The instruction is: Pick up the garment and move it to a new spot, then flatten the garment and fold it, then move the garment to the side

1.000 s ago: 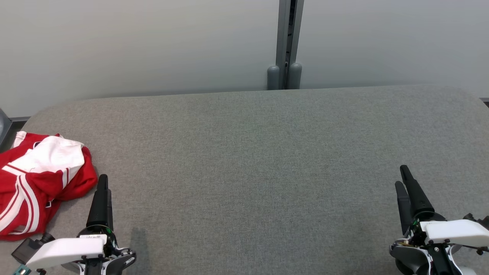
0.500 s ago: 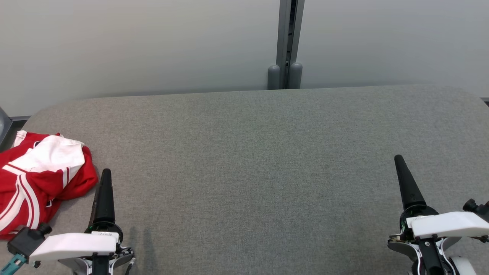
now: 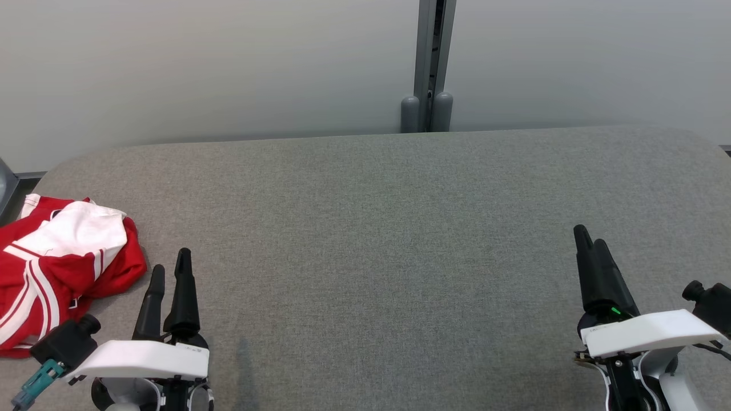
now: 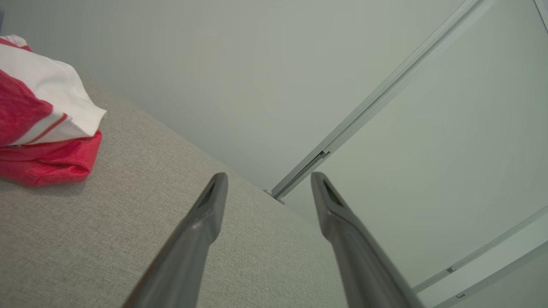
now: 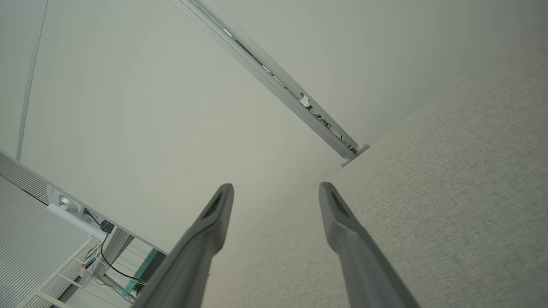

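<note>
At the lower left of the head view, my left gripper (image 3: 170, 261) sits with its two dark fingers (image 4: 192, 239) standing apart and nothing between them, tips pointing up the table; the left wrist view confirms the gap. Across at the lower right, my right gripper (image 3: 589, 236) is likewise spread and empty, well apart from any cloth. Just beside the left gripper, toward the table's left edge, lies the garment (image 3: 57, 268), a crumpled red and white heap with white stripes showing, touched by neither gripper. It rests on the grey fabric table (image 3: 371, 228), with a pale wall (image 3: 228, 68) and a metal post (image 3: 428, 57) behind. I judge the pickup not yet begun. What worries me: the heap sits close to the edge, so a sideways nudge from the left fingers could push it off; a shallow pinch may catch only one layer and drag the rest, leaving it more tangled; and pressing too low could snag the fingertips in the table's cloth
</note>
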Controlling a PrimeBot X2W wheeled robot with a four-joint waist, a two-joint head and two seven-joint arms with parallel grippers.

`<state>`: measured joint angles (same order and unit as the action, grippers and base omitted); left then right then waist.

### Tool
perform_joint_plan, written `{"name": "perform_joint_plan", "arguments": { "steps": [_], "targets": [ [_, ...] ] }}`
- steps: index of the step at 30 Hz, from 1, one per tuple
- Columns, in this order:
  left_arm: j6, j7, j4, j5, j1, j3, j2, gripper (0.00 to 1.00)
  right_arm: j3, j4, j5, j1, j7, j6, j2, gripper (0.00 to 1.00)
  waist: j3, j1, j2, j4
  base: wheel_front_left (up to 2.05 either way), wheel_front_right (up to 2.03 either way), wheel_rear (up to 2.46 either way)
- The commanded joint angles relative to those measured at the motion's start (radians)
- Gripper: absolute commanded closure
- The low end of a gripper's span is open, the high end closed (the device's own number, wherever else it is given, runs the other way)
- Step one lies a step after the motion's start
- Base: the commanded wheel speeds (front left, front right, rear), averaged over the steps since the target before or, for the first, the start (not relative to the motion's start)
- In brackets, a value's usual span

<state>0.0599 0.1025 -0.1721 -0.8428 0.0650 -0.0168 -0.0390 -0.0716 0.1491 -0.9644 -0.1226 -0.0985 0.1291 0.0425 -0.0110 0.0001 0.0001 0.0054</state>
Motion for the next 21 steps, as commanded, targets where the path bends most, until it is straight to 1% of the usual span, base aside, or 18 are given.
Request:
{"name": "perform_joint_plan", "arguments": {
  "steps": [1,5,10,11,21],
  "targets": [
    [-0.006,0.010,0.014,0.040,0.021,0.006,-0.007,0.00,-0.002,-0.014,0.065,-0.025,-0.014,0.001,0.009,0.00,0.000,-0.0001,-0.0001,0.000,0.00,0.00,0.00],
    [-0.018,0.022,0.013,0.122,0.020,0.016,-0.008,0.00,0.004,-0.008,0.161,-0.028,-0.026,0.001,0.008,0.00,-0.001,-0.0001,-0.0001,0.000,0.00,0.00,0.00],
    [-0.034,0.036,0.006,0.229,0.020,0.032,-0.008,0.00,0.003,-0.002,0.253,-0.027,-0.041,0.001,0.006,0.00,-0.002,-0.0001,-0.0001,0.000,0.00,0.00,0.00],
    [-0.034,0.036,0.006,0.229,0.020,0.032,-0.008,0.00,0.003,-0.002,0.253,-0.027,-0.041,0.001,0.006,0.00,-0.002,-0.0001,-0.0001,0.000,0.00,0.00,0.00],
    [-0.056,0.063,-0.004,0.354,0.025,0.049,-0.010,0.00,-0.002,-0.002,0.393,-0.033,-0.067,0.002,0.006,0.00,-0.007,-0.0001,-0.0001,0.001,0.00,0.00,0.00]
  ]
}}
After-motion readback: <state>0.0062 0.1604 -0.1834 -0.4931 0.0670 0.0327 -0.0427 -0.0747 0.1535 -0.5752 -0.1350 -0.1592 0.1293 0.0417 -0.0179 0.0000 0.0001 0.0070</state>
